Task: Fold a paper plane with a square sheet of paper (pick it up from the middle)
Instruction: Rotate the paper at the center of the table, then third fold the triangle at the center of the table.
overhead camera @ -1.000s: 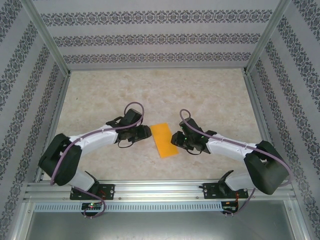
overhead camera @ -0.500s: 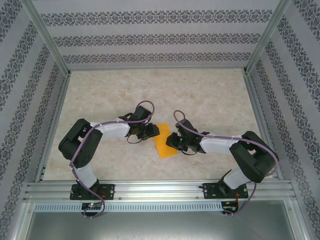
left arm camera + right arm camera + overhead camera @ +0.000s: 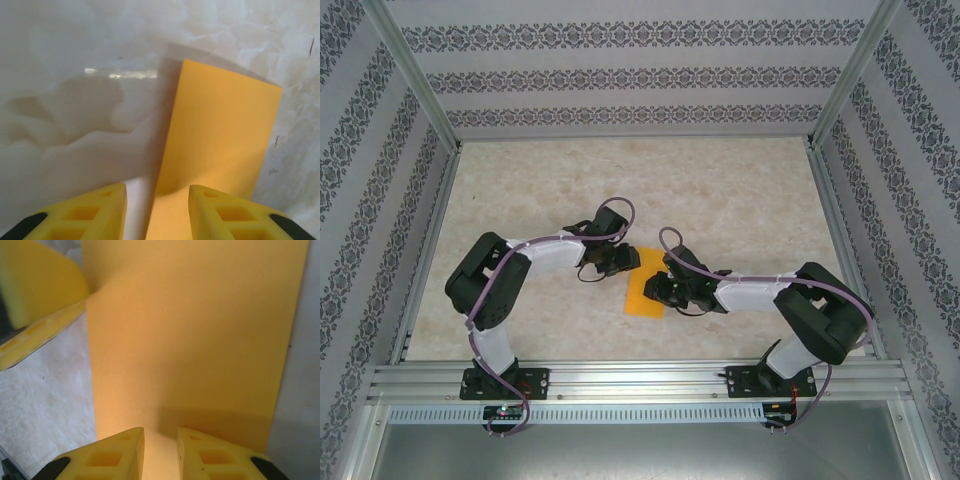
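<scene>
The orange-yellow sheet of paper [image 3: 640,297] lies flat on the marble-patterned table and looks like a narrow rectangle [image 3: 220,135]. My left gripper [image 3: 623,261] is at its far left corner, low over the table. In the left wrist view the left gripper [image 3: 157,212] is open; the paper's left edge runs between its yellow fingers [image 3: 227,210]. My right gripper [image 3: 656,290] sits over the sheet's right side. In the right wrist view the right gripper [image 3: 161,452] is open by a narrow gap above the paper [image 3: 195,335], and the left gripper's finger [image 3: 37,295] shows at the upper left.
Aluminium rails [image 3: 640,380] run along the near edge, and patterned walls [image 3: 640,75] enclose the table on three sides. Bare tabletop [image 3: 640,185] extends beyond both grippers toward the back.
Both arms have swung inward and their grippers have closed in on the paper from left and right. The right gripper now covers the sheet's right edge; the sheet has turned slightly.
</scene>
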Controlling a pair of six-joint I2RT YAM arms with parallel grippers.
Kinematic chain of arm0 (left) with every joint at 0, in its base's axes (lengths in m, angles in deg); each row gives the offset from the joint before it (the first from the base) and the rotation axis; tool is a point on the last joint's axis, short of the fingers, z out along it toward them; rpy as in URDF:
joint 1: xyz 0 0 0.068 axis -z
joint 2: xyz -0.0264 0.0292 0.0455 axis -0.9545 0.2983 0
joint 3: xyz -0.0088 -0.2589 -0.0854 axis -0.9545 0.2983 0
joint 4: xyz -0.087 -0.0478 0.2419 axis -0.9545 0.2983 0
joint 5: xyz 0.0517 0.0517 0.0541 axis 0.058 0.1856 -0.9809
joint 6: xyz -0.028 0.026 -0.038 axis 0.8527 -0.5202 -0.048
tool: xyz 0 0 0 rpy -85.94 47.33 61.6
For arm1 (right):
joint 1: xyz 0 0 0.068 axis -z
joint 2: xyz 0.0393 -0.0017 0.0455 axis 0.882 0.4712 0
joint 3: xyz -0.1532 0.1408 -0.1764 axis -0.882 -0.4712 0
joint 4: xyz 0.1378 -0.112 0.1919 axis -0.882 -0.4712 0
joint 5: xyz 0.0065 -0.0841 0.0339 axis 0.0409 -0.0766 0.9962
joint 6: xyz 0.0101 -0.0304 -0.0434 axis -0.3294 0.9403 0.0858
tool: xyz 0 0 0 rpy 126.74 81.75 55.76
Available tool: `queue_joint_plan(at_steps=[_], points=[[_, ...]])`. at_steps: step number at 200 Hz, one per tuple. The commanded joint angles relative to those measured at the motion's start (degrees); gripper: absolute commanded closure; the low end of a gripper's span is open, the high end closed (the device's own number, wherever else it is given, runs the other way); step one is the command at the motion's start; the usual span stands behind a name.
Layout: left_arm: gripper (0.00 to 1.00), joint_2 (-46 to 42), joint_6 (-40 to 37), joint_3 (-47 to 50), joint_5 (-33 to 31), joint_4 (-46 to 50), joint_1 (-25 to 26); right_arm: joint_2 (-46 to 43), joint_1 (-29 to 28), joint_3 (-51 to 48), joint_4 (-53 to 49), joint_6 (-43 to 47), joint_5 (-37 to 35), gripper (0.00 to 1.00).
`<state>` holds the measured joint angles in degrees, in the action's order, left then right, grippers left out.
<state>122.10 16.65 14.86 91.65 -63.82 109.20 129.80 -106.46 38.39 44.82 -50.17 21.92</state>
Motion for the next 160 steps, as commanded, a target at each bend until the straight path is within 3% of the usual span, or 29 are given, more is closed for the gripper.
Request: queue_joint_plan(at_steps=[1, 26, 65, 160], points=[[0.62, -6.06, -2.50, 1.42, -3.64, 4.20, 0.69, -3.40, 0.34, 0.99, -1.45, 0.37, -1.90, 0.73], [0.68, -8.82, -4.35, 1.95, 0.52, 1.73, 0.95, -8.39, 0.82, -0.22, -4.55, 0.82, -3.81, 0.72], [0.77, -3.86, -6.87, -0.89, 7.78, 0.68, 1.93, -15.21, 3.63, -4.20, -7.62, -0.33, -5.84, 0.67], [0.81, 1.48, -7.05, -0.06, 4.54, 0.16, 1.95, -10.93, 4.48, -5.49, -1.56, -1.66, -0.43, 0.59]])
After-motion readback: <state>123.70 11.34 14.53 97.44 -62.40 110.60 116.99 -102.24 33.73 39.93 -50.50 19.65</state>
